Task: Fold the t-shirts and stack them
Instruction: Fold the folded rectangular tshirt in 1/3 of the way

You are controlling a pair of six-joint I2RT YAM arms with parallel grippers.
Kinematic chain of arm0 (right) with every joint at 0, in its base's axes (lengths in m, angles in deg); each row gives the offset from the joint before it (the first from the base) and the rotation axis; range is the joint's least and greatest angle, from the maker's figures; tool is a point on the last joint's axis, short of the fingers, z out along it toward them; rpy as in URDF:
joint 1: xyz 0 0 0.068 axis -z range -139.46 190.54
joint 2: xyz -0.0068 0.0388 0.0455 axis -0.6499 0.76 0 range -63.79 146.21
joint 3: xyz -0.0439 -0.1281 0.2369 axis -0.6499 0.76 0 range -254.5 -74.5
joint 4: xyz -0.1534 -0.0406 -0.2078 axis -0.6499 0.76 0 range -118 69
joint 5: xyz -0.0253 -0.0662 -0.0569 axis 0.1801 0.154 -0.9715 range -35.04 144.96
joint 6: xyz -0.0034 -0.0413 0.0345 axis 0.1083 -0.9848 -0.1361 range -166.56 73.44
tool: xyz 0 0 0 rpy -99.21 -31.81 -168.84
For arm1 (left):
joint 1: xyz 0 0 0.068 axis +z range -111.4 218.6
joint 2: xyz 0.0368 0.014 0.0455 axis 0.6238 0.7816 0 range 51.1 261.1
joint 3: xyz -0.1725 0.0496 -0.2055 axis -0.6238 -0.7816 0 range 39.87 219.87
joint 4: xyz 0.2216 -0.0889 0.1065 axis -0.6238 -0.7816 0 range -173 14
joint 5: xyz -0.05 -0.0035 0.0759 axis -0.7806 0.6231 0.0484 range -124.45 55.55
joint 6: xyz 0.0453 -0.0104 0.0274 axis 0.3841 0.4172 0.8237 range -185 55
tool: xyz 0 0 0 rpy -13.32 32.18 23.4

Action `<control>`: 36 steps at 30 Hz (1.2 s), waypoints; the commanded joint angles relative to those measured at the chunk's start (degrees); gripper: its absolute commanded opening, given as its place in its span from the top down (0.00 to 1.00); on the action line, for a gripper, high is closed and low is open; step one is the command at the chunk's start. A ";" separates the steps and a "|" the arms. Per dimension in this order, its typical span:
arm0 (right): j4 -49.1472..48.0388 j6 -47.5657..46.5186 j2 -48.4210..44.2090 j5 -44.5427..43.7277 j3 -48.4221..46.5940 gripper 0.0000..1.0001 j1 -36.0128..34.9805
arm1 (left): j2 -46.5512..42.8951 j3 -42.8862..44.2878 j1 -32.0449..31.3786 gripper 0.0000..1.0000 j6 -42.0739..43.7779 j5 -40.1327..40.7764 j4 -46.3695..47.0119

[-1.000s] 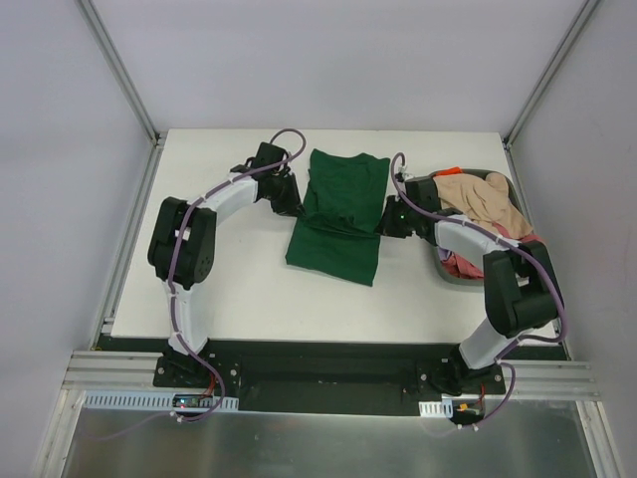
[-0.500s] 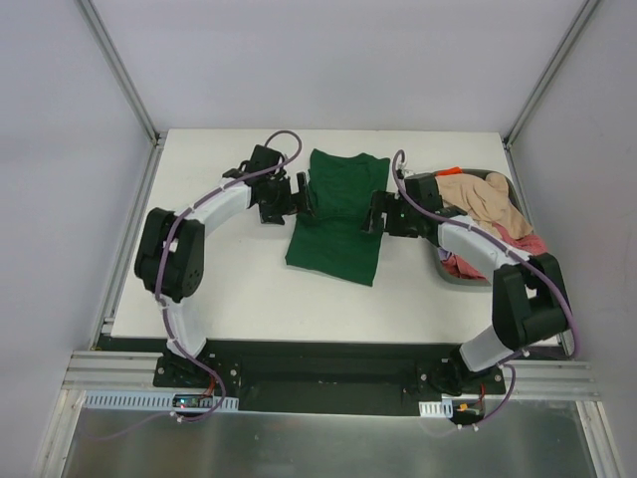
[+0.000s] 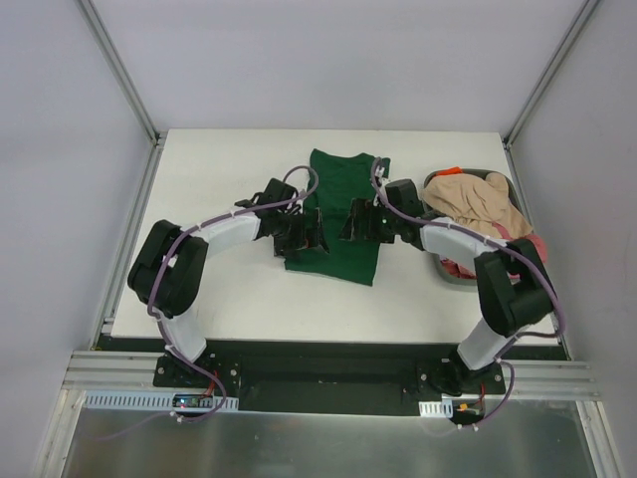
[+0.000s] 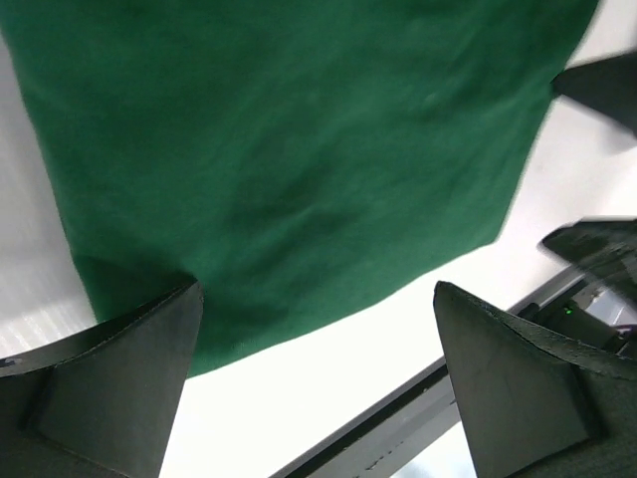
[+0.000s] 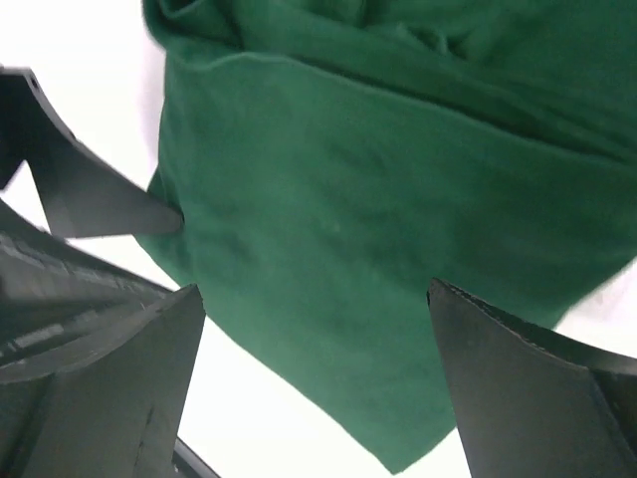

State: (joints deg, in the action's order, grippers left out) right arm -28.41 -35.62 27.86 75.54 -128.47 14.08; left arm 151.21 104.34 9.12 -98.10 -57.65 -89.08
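A dark green t-shirt (image 3: 338, 199) lies folded into a long strip at the middle of the white table (image 3: 229, 294). My left gripper (image 3: 305, 235) hovers open over its near left part, nothing between the fingers. My right gripper (image 3: 356, 225) hovers open over its near right part, also empty. In the left wrist view the green cloth (image 4: 299, 149) fills the top, above the open gripper (image 4: 317, 291). In the right wrist view the shirt (image 5: 398, 199) lies under the open gripper (image 5: 314, 289). A beige t-shirt (image 3: 483, 199) and a pink-red one (image 3: 528, 245) are heaped at the right.
The heap sits in a grey basket (image 3: 445, 267) at the table's right edge, with an orange bit (image 3: 453, 169) at its far rim. A finger of the left gripper (image 5: 90, 189) shows close by in the right wrist view. Metal posts (image 3: 119, 70) frame the far corners.
Both grippers have opened and let go of the green shirt's side edges. Both then moved inward and toward the near end of the shirt, which now lies flat.
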 commanded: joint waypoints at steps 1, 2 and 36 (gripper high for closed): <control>-3.20 -0.92 6.94 0.27 -8.94 0.04 0.44 | 0.96 -3.55 0.47 0.01 -1.00 -1.15 1.74; -1.98 -1.35 8.78 -1.40 -10.61 0.04 0.62 | 1.05 -4.43 0.47 0.01 -1.00 -1.06 1.92; -3.29 5.23 -10.88 -2.47 16.79 0.04 -20.91 | -13.10 -27.99 -1.38 0.01 -6.45 5.53 5.17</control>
State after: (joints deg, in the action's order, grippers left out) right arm -27.88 -33.78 18.64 74.34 -113.30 -4.15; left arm 138.80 81.57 8.53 -103.87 -56.38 -76.21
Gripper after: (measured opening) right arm 0.962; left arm 0.990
